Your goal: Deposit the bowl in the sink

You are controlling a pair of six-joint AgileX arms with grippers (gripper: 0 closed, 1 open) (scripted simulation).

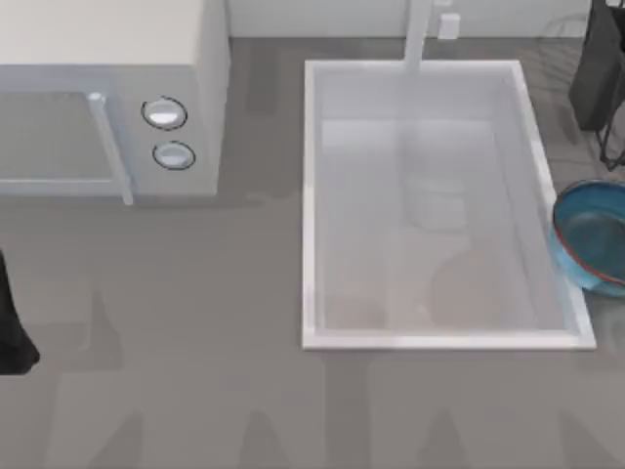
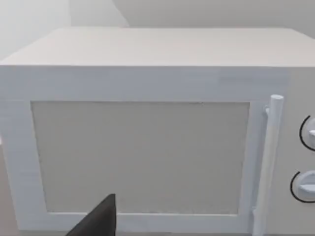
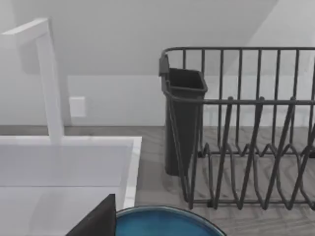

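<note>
Right gripper [image 3: 101, 219] sits over your bowl [image 1: 593, 234], grip can't be told | bowl overlaps sink [image 1: 314, 195] right rim, at table's right edge | left arm [image 1: 12, 322] parked far left, facing microwave [image 2: 147, 142]

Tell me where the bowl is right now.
In the top view the bowl sits at the table's right edge, just outside the sink's right rim, with the dark dish rack behind it.
</note>
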